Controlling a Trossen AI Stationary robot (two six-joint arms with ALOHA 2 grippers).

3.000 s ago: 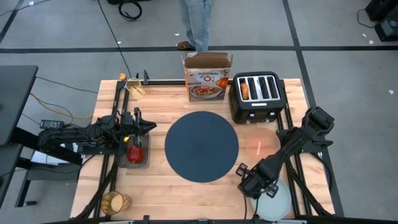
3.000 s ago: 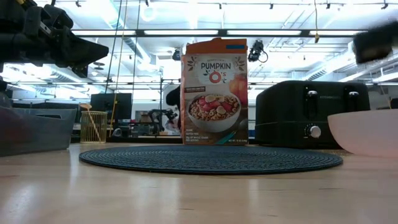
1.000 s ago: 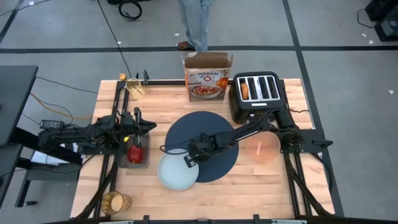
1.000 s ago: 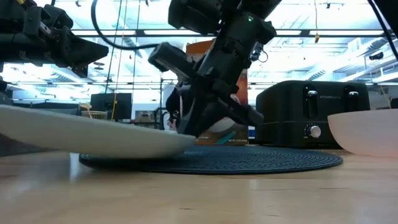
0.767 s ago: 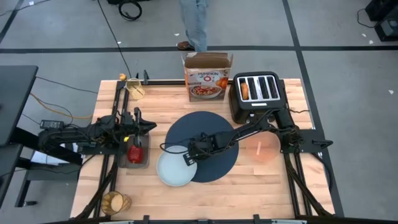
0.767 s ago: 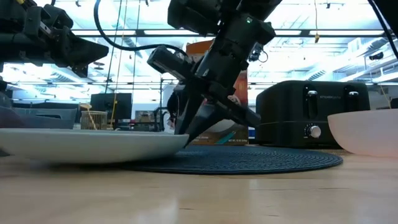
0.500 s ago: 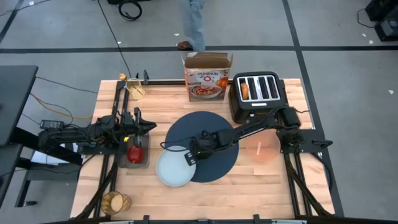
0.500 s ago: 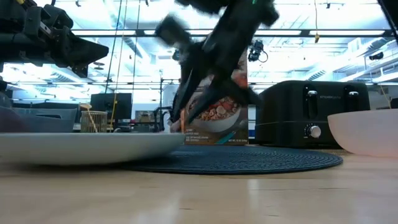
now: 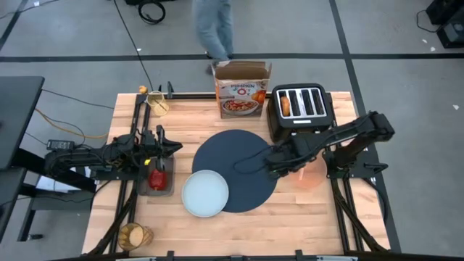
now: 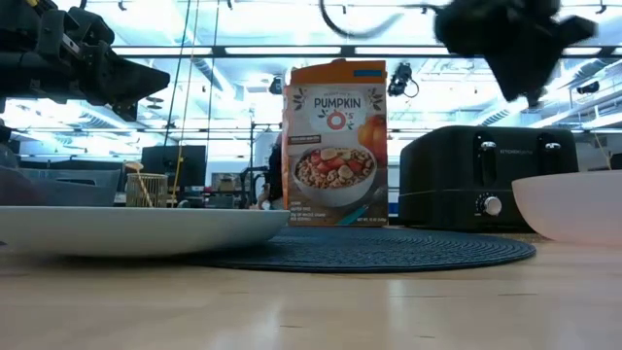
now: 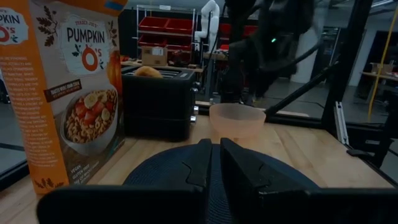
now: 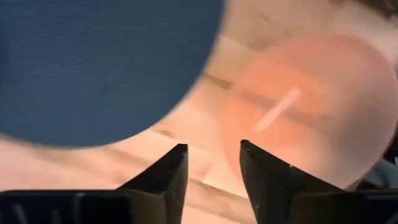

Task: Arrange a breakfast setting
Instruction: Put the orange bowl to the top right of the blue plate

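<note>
Right claw (part open, empty) has left the plate behind.

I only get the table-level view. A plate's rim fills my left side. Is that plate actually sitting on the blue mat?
Observer: Only partly. From above, the plate overlaps the lower-left edge of the placemat; the rest of it lies on the table.
Visitor: Is there anything on it?
Observer: No, it is bare.
Visitor: And the dark blur at my top right?
Observer: That is the right gripper, fingers apart and empty, above the placemat's edge beside the pinkish bowl.
</note>
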